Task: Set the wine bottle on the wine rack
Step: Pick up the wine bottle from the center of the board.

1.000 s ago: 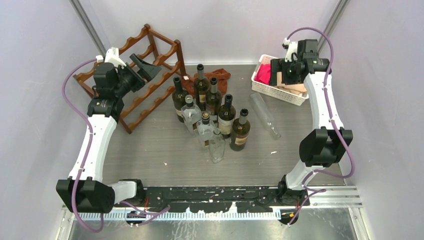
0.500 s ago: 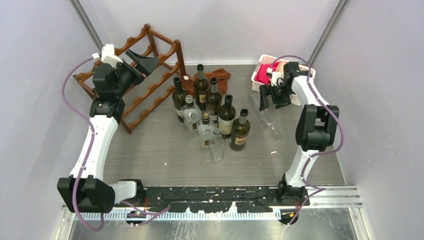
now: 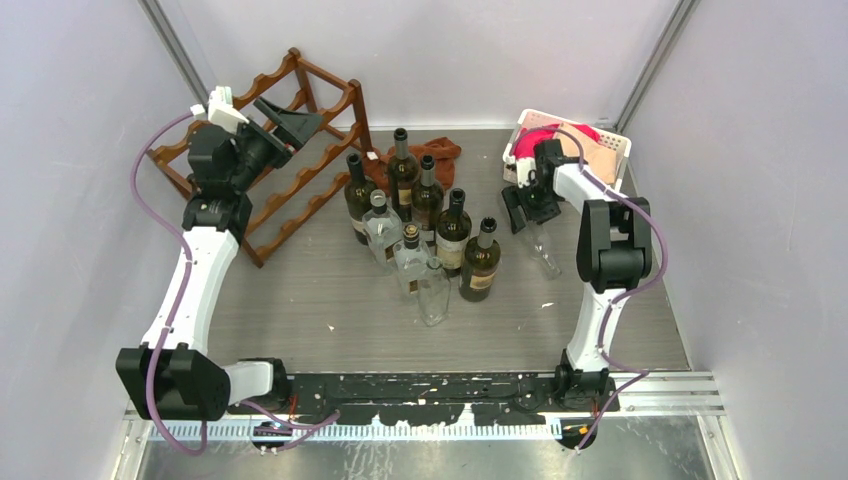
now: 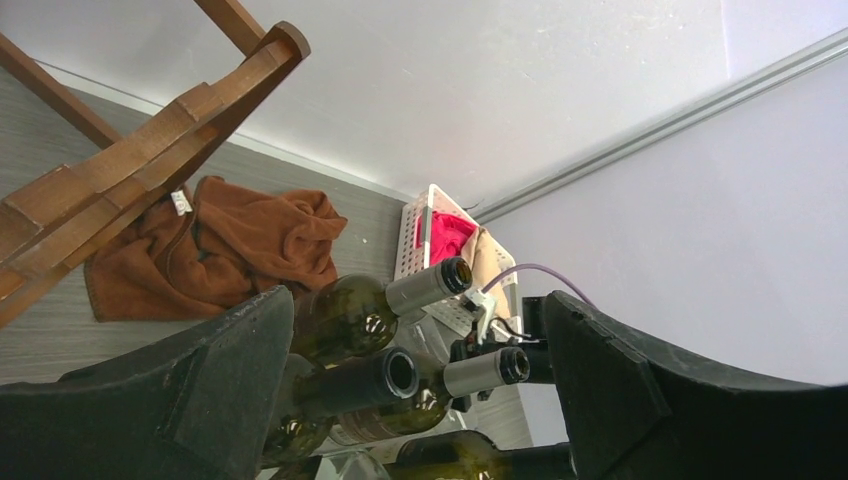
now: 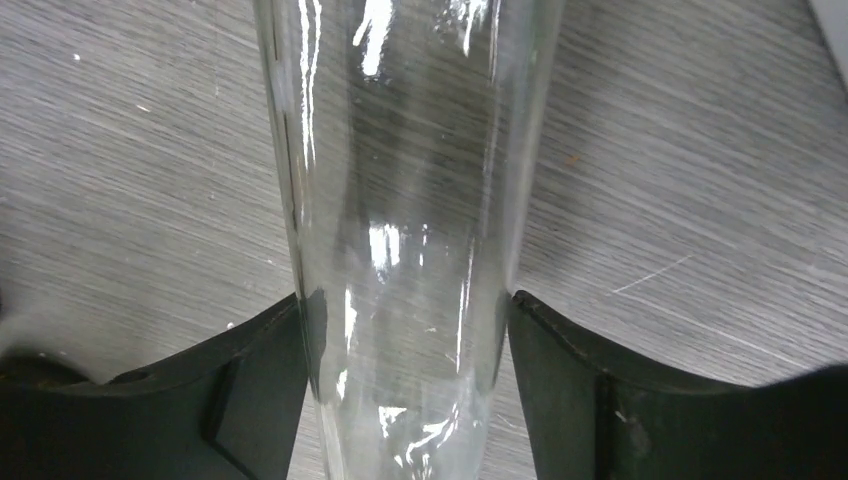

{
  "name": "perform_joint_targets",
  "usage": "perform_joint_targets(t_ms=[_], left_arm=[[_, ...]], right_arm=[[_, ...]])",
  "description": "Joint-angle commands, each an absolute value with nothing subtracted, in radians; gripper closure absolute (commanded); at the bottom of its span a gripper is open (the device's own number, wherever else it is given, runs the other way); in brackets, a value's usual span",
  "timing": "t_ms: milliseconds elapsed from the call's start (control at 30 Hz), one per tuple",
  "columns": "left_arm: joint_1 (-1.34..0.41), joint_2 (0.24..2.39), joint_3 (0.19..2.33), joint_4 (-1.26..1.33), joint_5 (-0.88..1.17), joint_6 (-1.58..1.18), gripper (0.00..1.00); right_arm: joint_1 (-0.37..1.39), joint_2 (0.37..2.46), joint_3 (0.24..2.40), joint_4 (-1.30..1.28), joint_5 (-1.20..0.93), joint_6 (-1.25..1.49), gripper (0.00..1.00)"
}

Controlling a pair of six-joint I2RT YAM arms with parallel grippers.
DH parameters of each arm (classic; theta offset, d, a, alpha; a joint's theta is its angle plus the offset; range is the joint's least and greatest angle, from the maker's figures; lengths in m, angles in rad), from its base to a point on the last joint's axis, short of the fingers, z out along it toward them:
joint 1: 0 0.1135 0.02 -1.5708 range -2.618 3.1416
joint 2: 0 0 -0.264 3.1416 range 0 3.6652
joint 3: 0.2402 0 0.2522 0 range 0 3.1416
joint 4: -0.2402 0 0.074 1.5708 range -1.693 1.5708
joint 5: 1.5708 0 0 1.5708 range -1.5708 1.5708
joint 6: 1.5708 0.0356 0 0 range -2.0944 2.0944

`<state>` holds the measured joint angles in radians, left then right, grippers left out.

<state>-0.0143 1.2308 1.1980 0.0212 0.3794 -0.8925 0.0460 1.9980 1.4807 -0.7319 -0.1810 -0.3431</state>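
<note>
A clear glass wine bottle (image 3: 541, 250) lies on the table at the right, its base towards the basket. My right gripper (image 3: 526, 206) is down over its base end. In the right wrist view the bottle (image 5: 400, 150) fills the gap of the gripper (image 5: 405, 330), and both fingers (image 5: 250, 390) press against its sides. The dark reddish-brown wine rack (image 3: 300, 160) stands at the back left with no bottle on it. My left gripper (image 3: 295, 122) hovers over the rack, open and empty; in the left wrist view (image 4: 420, 330) it points across the table.
Several dark and clear bottles (image 3: 428, 225) stand clustered mid-table. A brown cloth (image 3: 440, 152) lies behind them. A white plastic basket (image 3: 600, 148) with red and beige cloth sits at the back right, beside my right arm. Walls close in on three sides.
My right arm swung from over the white basket down to the lying clear bottle, and its fingers now flank it. My left gripper shifted slightly over the rack.
</note>
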Motion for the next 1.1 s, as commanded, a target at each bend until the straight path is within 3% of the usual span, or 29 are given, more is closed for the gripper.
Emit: perform_joint_targets(t_ms=[0, 67, 167, 333, 400, 800, 1067], left_arm=[[-0.030, 1.229, 1.223, 0.081, 0.403, -0.905, 0.06], [-0.036, 1.236, 1.230, 0.072, 0.405, -0.904, 0.06], [-0.048, 1.250, 1.250, 0.054, 0.410, -0.899, 0.06], [-0.075, 1.265, 1.291, 0.034, 0.416, -0.878, 0.06], [-0.092, 1.267, 1.298, 0.035, 0.410, -0.877, 0.06], [-0.236, 1.324, 1.426, 0.041, 0.341, -0.900, 0.06], [-0.345, 1.442, 1.640, -0.068, 0.330, -0.914, 0.06]], right_arm=[[0.061, 2.002, 1.456, -0.660, -0.117, -0.354, 0.27], [0.060, 2.003, 1.450, -0.654, -0.120, -0.353, 0.37], [0.060, 1.974, 1.438, -0.650, -0.131, -0.356, 0.65], [0.016, 1.855, 1.492, -0.727, -0.205, -0.323, 0.92], [-0.023, 1.810, 1.541, -0.775, -0.254, -0.289, 0.98], [-0.129, 1.741, 1.978, -0.935, -0.562, 0.081, 0.99], [-0.131, 1.830, 2.284, -0.648, -0.739, 0.564, 0.99]])
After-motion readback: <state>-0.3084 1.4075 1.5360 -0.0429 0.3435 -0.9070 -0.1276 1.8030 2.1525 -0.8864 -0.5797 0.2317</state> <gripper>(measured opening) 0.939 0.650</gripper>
